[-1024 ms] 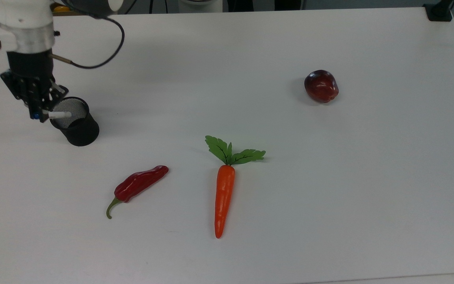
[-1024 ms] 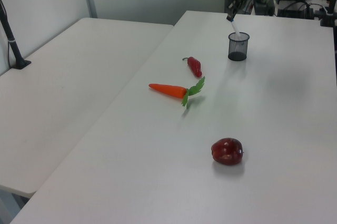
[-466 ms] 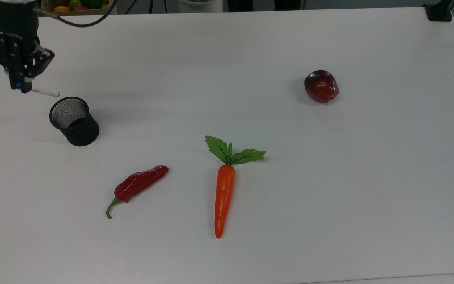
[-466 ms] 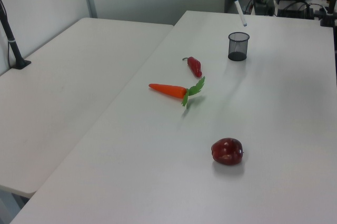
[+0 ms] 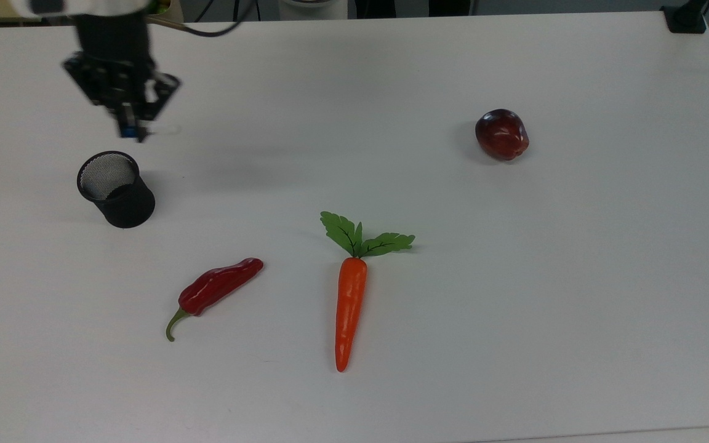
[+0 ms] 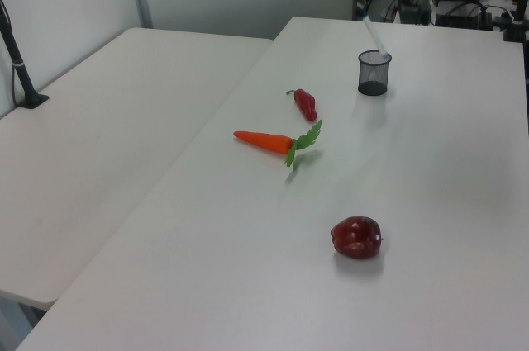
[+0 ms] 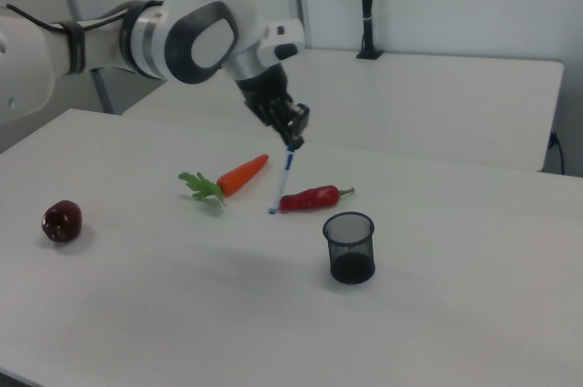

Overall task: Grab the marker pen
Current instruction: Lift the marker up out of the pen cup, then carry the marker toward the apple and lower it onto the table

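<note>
Pincer: I see my pincer (image 7: 293, 138) clamped on the marker pen's (image 7: 282, 181) capped end, in the right view's upper middle.
Marker pen: hangs tilted in the air above the desk (image 7: 455, 314), up-left of the mesh cup (image 7: 350, 248) in the right view.
Cup: upright in the top view's left part.

Light was even, bright, overhead. Matte white bench (image 5: 514, 307) showed no glare. Soft short shadows sat under the black mesh cup (image 5: 116, 189), orange plastic carrot (image 5: 349, 307) and dark red apple (image 5: 501, 134). The black robot gripper (image 5: 128, 126) was motion-blurred in the top view. The left view looked softer and grainier.
</note>
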Motion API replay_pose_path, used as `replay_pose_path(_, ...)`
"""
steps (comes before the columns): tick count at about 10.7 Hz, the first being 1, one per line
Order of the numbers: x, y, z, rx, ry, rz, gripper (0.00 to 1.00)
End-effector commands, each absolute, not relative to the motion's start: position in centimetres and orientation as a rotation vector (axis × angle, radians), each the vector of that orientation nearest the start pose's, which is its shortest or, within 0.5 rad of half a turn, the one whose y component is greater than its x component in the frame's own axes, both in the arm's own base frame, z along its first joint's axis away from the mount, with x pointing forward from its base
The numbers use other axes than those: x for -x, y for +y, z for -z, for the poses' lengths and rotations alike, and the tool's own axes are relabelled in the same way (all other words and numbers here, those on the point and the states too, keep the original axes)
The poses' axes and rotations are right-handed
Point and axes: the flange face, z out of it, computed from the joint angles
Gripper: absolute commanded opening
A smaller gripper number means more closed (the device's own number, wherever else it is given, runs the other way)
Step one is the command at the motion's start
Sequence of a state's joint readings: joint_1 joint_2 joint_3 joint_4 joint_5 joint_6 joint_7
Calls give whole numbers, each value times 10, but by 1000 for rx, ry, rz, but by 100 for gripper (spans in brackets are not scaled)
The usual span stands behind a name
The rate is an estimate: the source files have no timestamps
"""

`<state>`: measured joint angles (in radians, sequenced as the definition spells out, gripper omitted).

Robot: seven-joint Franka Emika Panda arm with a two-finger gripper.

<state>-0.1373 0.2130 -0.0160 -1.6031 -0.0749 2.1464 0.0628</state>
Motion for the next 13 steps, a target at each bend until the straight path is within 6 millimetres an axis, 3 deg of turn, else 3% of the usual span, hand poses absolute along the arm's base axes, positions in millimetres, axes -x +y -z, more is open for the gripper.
replay_pose_path(1, -635, -25, -526, 3183, 147, 275, 14)
replay_pose_path(4, -627, 47, -501, 3164, -11, 76, 14)
replay_pose_path(6, -621, 75, -470, 3156, -71, -70, 14)
replay_pose_path(10, -634, 88, -392, 3152, -13, -247, 14)
replay_pose_path(13, -645, 88, -360, 3154, -6, -225, 14)
